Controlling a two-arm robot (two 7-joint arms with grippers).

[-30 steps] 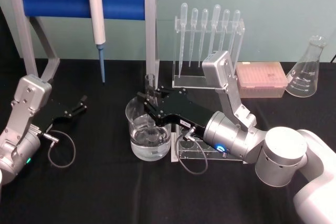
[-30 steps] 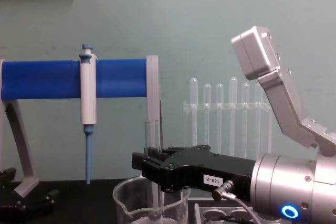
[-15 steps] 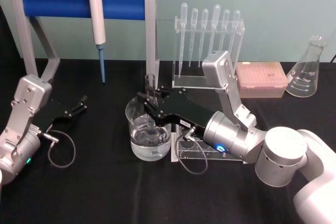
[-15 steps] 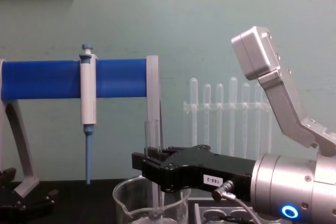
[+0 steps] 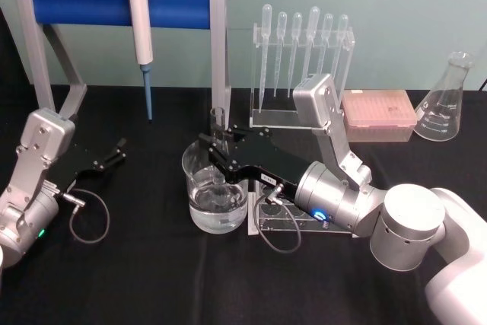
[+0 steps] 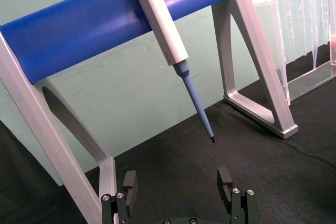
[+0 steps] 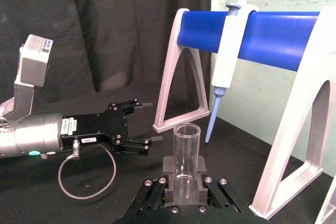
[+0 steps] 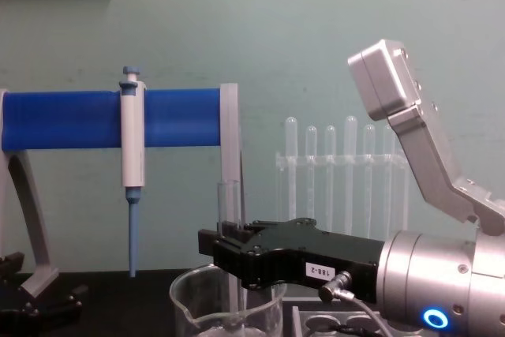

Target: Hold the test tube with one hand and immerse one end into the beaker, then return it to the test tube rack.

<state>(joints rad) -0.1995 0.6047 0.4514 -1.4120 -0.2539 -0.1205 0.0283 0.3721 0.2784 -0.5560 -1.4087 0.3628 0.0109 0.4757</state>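
One test tube (image 7: 186,156) is being pinched upright by the right gripper (image 5: 214,150), lower end inside the beaker (image 5: 194,188). A vertical, wall-clear dip is being called for; the left gripper (image 5: 118,151) is lying spread, idle at left.

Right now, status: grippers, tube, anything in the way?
Right gripper shut on test tube, upright, lower end inside the beaker. Left gripper open, parked at table's left. Test tube rack beside beaker, under right arm.

test tube (image 8: 229,203) tip hidden, beaker (image 8: 196,307) base cropped
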